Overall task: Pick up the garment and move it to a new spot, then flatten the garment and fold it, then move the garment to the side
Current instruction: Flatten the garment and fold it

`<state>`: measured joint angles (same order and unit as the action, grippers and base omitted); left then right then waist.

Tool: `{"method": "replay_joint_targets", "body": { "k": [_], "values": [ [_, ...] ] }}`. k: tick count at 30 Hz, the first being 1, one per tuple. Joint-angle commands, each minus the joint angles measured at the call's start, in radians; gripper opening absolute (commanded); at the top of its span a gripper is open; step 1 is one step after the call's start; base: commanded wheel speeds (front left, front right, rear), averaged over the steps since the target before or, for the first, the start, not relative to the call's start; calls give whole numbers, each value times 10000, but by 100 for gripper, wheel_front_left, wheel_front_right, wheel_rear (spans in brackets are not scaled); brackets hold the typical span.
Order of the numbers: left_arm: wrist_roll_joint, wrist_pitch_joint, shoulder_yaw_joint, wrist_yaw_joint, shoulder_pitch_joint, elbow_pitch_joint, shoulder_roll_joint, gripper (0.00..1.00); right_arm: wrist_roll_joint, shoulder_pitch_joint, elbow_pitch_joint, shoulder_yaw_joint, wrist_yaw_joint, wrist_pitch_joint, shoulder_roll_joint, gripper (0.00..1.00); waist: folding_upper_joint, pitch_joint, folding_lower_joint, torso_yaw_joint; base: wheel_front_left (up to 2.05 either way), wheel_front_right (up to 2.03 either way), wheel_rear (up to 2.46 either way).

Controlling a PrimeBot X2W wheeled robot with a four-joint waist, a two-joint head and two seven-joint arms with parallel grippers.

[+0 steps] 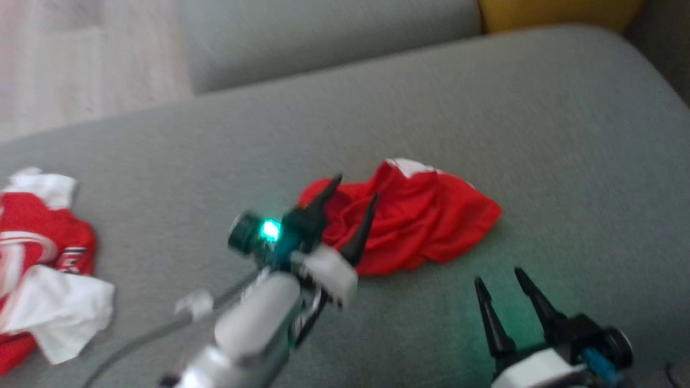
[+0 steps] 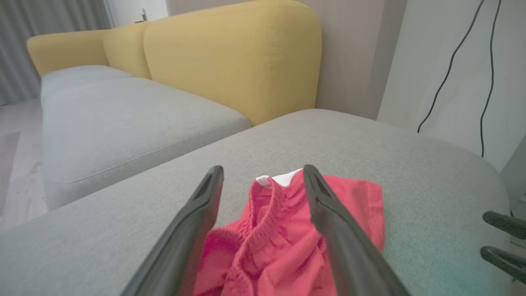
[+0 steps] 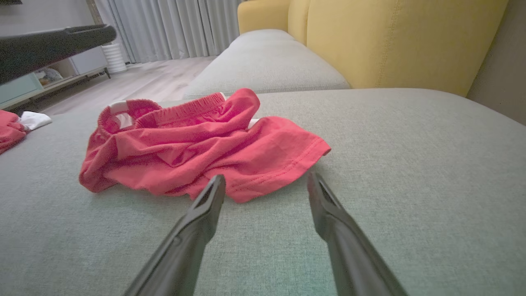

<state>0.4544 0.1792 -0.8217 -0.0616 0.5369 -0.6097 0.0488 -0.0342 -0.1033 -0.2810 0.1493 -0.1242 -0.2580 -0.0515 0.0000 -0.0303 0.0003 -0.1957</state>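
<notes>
1. A broad grey sofa cushion (image 1: 539, 134) carries everything; in the wrist views a yellow backrest (image 2: 230, 53) rises behind it.
2. A crumpled pile of red-and-white clothing (image 1: 43, 258) lies at the cushion's left edge, well apart from the rest.
3. The garment (image 1: 426, 215), a pair of red shorts with an elastic waistband and a white label, lies bunched near the middle of the cushion.
4. The left gripper (image 1: 357, 186) hangs over the garment's left end with its jaws spread wide. In its wrist view, the fingers straddle the waistband. Whether they touch the cloth cannot be told.
5. The right gripper (image 1: 498, 275) sits near the garment's hem, just short of it, its jaws wide apart and holding nothing.
</notes>
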Motion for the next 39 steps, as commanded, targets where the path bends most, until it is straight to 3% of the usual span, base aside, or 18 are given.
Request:
{"method": "replay_joint_targets", "body": {
  "k": [1,10,14,20,21,23,24,26,27,33,39],
  "values": [
    [275,-160,20,-7,875,-3,15,100,-39,644,296,338,-65,-38,-169,100,0,-897,-3,-821,0,0,0],
    [2351,-1340,-1447,103,2859,-1360,14,100,-167,1282,158,744,-65,-38,-121,100,0,-1733,-3,-1724,0,0,0],
    [3258,-1526,-1758,46,3338,-1784,14,100,-196,1414,113,802,-65,-38,-93,100,0,-1858,-3,-2009,0,0,0],
    [4763,-2119,-2131,307,3604,-2208,14,100,-233,1411,79,865,-65,-38,-52,100,0,-1840,-3,-2326,0,0,0],
    [4920,-2176,-2213,286,3650,-2288,14,87,-242,1402,74,871,-65,-38,-47,100,0,-1826,-3,-2372,0,0,0],
    [5144,-2154,-2390,277,3743,-2429,14,83,-253,1379,65,875,-65,-38,-36,100,0,-1785,-3,-2461,0,0,0],
    [5247,-2125,-2475,286,3774,-2493,14,72,-254,1361,60,863,-65,-38,-31,100,0,-1759,-3,-2496,0,0,0],
    [5313,-1849,-2647,263,3901,-2612,14,17,-255,1326,70,837,-65,-38,-22,100,0,-1683,-3,-2555,0,0,0],
    [5329,-1619,-2709,234,3953,-2674,14,0,-246,1288,68,832,-65,-38,-19,100,0,-1598,-3,-2582,0,0,0],
    [5564,-562,-2943,428,4459,-2403,14,0,-160,917,-11,764,-65,-38,-38,100,0,-975,-3,-2526,0,0,0],
    [5505,373,-3021,707,6071,-1819,14,0,-105,453,1,549,-65,-38,-218,100,0,-40,-3,-2243,0,0,0]
  ]
}}
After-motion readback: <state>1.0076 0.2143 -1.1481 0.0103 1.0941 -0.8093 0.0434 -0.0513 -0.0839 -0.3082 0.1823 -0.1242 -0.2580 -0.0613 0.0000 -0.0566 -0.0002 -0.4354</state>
